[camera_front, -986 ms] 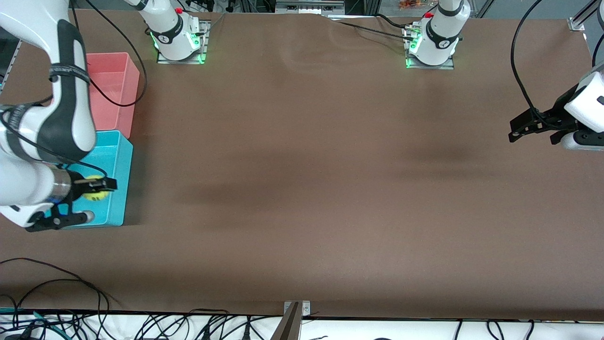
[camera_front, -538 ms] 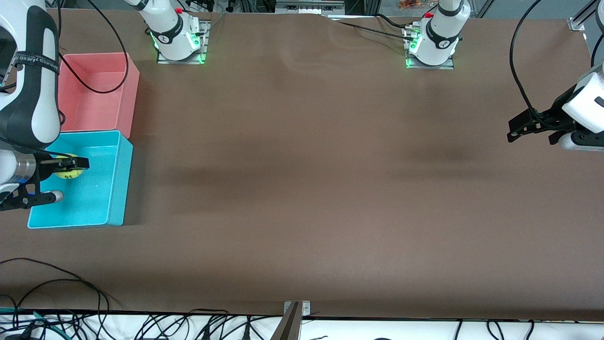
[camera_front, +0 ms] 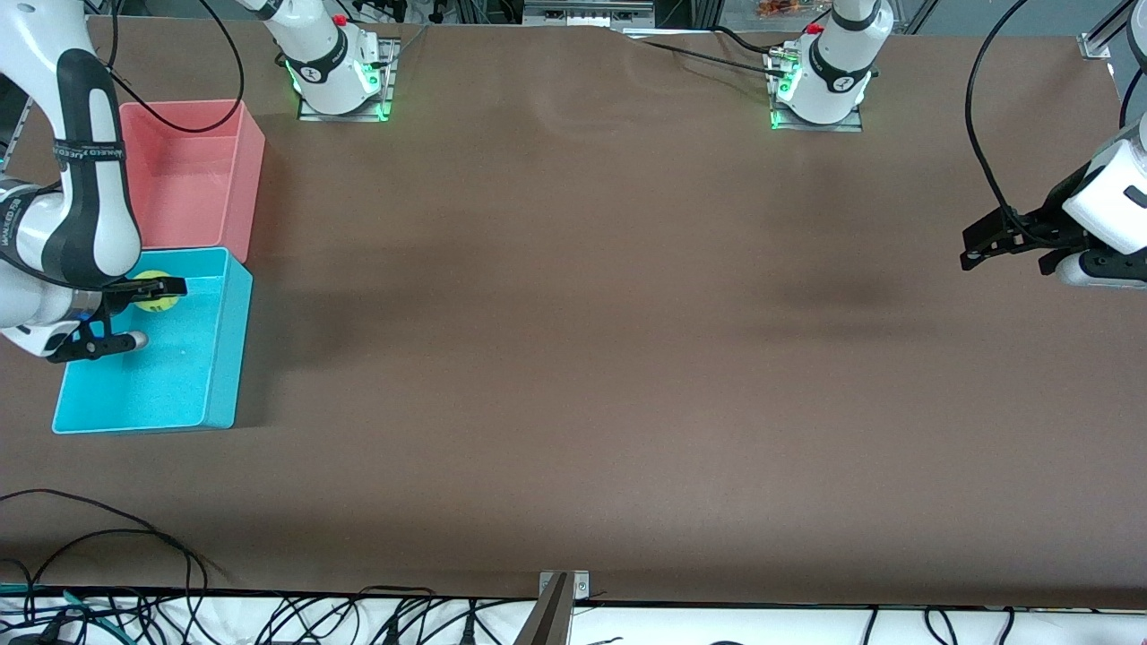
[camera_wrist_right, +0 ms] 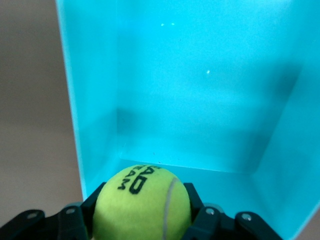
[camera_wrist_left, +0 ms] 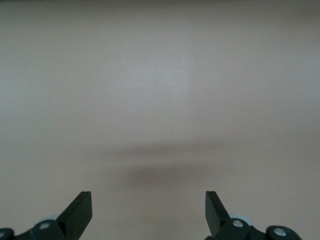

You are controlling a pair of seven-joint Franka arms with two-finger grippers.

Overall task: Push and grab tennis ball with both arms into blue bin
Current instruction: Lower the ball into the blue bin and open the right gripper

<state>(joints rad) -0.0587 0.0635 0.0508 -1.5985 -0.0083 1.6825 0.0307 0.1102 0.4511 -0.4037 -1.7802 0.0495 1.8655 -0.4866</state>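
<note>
Brown cloth covers the tabletop [camera_front: 573,358], which is seen whole only in the front view. At the right arm's end of it, the blue bin [camera_front: 211,394] is set at about nine o'clock from the tabletop's middle, with a pink bin [camera_front: 193,170] touching its farther wall at twelve o'clock.

The right gripper [camera_front: 161,288] is held over the blue bin, near the edge that meets the pink bin, and its jaws are clamped on the tennis ball [camera_front: 152,303]. In the front view the ball is seen only as a small yellow-green patch partly hidden by the jaws. In the right wrist view the ball [camera_wrist_right: 142,202] is shown large between the black fingers [camera_wrist_right: 196,200], with black lettering and a pale seam on its fuzz, and the cyan floor and walls of the bin [camera_wrist_right: 200,100] are seen below it; the pink bin is not shown there.

The left gripper [camera_front: 977,249] is held over the cloth at the left arm's end of the tabletop, at about three o'clock from the middle, where the arm waits. In the left wrist view its jaws are seen wide apart, the two fingertips [camera_wrist_left: 80,210] holding nothing, with only brown cloth and a faint shadow under them.

Black cables [camera_front: 90,537] are seen in the front view alone, along the edge nearest that camera.
</note>
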